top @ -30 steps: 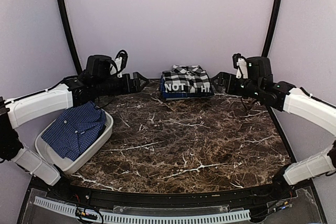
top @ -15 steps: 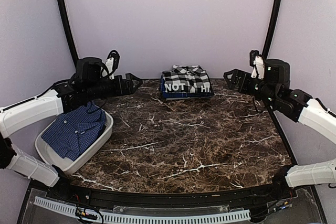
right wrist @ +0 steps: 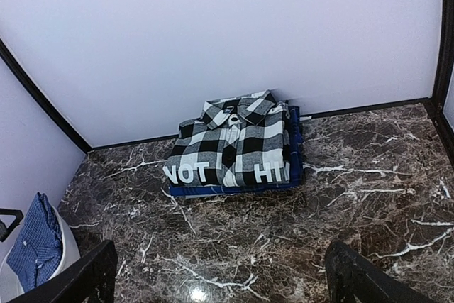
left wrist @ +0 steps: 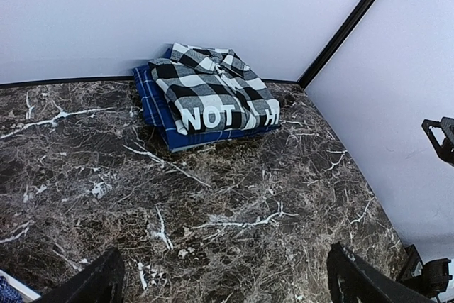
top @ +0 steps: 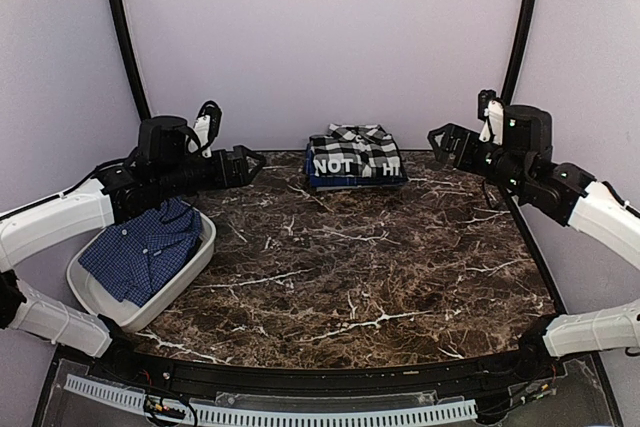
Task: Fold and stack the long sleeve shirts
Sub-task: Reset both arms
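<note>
A folded black-and-white checked shirt (top: 354, 150) with white lettering lies on a folded blue shirt (top: 322, 180) at the back middle of the table; the pair shows in the left wrist view (left wrist: 213, 97) and the right wrist view (right wrist: 234, 143). A dark blue plaid shirt (top: 145, 246) with white buttons lies in the white tub (top: 190, 269) at the left. My left gripper (top: 250, 161) is open and empty, above the table left of the stack. My right gripper (top: 440, 139) is open and empty, raised to the right of the stack.
The table (top: 350, 267) is dark marble with white veins. Black curved frame posts (top: 125, 37) rise at the back left and the back right (top: 520, 27). Lilac walls close in the back and sides.
Both arms have drawn back from the stack, the left one to the left, the right one to the right and up. The shirts have not moved.
</note>
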{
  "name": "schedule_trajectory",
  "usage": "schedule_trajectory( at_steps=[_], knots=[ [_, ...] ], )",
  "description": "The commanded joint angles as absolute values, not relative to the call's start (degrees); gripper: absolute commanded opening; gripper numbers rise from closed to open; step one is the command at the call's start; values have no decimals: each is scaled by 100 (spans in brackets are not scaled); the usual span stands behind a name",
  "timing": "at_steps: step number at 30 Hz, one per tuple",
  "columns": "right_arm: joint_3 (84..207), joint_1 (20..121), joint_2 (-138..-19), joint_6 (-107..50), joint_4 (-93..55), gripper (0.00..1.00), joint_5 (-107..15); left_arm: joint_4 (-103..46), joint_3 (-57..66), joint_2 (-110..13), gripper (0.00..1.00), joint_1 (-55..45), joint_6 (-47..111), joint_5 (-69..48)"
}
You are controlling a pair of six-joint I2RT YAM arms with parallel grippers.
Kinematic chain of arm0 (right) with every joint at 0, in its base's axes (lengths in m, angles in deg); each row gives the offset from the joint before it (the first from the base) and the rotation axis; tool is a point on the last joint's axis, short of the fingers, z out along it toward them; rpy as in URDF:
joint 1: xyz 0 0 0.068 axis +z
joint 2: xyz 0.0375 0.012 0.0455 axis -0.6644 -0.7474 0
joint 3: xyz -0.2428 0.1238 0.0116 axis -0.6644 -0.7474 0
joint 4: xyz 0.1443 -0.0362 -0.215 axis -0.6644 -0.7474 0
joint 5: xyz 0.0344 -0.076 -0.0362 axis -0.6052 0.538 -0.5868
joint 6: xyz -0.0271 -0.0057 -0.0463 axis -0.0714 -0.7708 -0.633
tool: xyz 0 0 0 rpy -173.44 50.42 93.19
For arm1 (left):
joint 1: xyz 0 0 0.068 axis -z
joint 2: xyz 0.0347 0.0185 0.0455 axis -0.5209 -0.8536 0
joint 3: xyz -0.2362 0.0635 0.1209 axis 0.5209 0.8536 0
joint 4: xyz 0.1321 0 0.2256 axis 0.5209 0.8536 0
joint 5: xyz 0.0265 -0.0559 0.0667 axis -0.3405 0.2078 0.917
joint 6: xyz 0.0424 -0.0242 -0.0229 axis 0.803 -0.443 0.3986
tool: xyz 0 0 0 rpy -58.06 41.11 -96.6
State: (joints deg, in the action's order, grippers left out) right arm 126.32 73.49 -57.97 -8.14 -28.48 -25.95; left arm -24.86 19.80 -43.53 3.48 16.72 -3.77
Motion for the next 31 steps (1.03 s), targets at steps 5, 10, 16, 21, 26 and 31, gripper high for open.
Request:
schedule_trajectory(
  at_steps=[5,10,16,21,26,31],
  knots=[
    [12794,7372,-5804,-762,-2787,99,-2618,-2601,2036,-4182,98,306,1754,-297],
    [12718,7370,-5717,-809,-2684,99,-2677,-2706,2034,-4179,98,307,1754,-291],
    [12642,7371,-5678,-800,-2685,99,-2607,-2734,2043,-4183,98,306,1754,-297],
    [12600,7363,-5646,-789,-2673,99,-2592,-2729,2047,-4179,98,306,1739,-293],
    [12574,7372,-5629,-800,-2666,98,-2592,-2723,2037,-4175,99,306,1736,-209],
    [12546,7372,-5632,-772,-2684,99,-2593,-2715,2034,-4162,98,306,1723,-117]
  ],
)
